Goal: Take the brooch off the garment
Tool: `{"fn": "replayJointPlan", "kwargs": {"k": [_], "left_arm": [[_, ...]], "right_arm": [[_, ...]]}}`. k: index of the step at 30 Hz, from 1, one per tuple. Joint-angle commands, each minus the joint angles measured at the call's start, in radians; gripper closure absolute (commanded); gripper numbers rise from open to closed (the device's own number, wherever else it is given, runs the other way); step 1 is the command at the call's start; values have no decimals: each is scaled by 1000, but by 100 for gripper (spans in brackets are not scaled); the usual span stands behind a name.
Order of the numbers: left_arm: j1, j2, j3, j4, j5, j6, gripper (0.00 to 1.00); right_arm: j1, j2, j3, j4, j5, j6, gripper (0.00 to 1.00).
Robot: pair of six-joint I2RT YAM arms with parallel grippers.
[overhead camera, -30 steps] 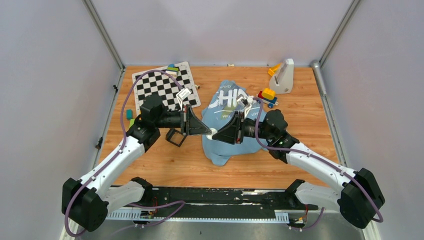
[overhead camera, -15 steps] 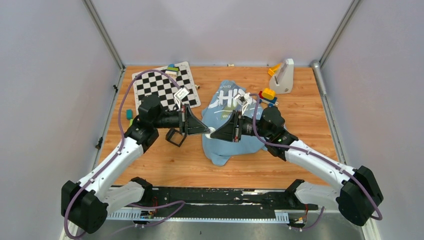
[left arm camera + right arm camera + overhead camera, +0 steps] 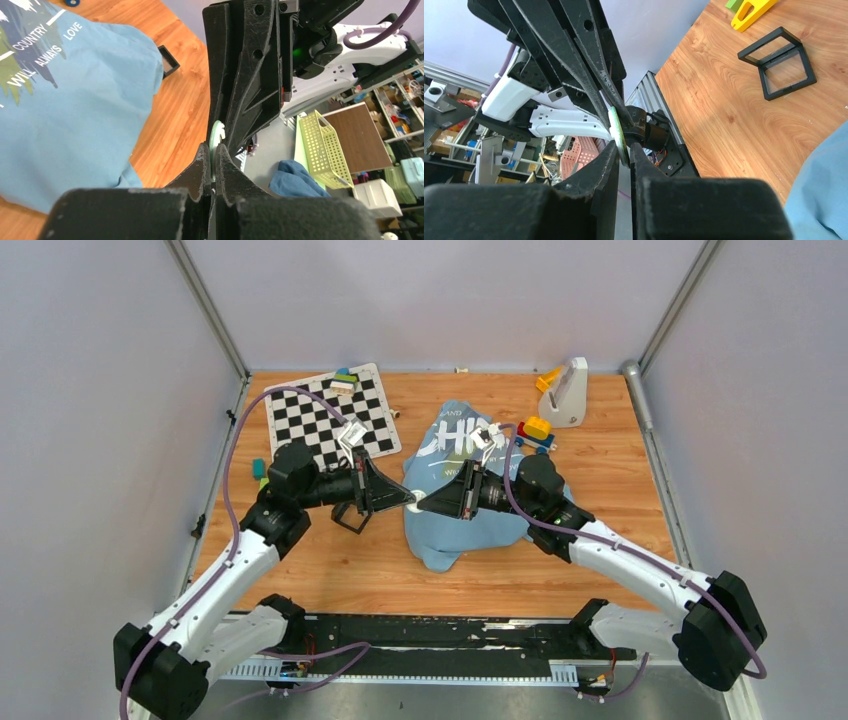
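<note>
left gripper (image 3: 211, 150) and right gripper (image 3: 623, 147) meet tip to tip, both clamped on the thin brooch (image 3: 615, 127), edge-on between them at the shirt's (image 3: 455, 540) left edge.

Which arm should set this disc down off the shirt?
Probably left. The left pincer and right pincer both pinch the pale green disc, but the left arm hangs over the wooden tabletop beside the shirt, while the right arm reaches across the shirt.
</note>
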Motion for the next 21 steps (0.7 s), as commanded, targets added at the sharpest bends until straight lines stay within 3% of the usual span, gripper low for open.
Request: {"fn": "replayJointPlan", "kwargs": {"k": [1, 4, 8, 11, 16, 21], "left_arm": [[-5, -71, -6, 37, -9, 32, 100], [-5, -81, -11, 25, -26, 43, 100], [-5, -76, 7, -47, -90, 82, 100], [-5, -61, 37, -206, -181, 151, 100], [-6, -20, 72, -374, -311, 245, 100], [-131, 50, 146, -584, -774, 352, 100]], "right_arm": [[-22, -2, -9, -20, 158, 40, 89], [-22, -10, -20, -5, 166, 37, 83], [-22, -27, -27, 6, 123, -16, 47], [-23, -77, -47, -22, 146, -51, 32], [-28, -151, -55, -156, 239, -112, 29], [-31, -150, -33, -301, 328, -151, 30]]}}
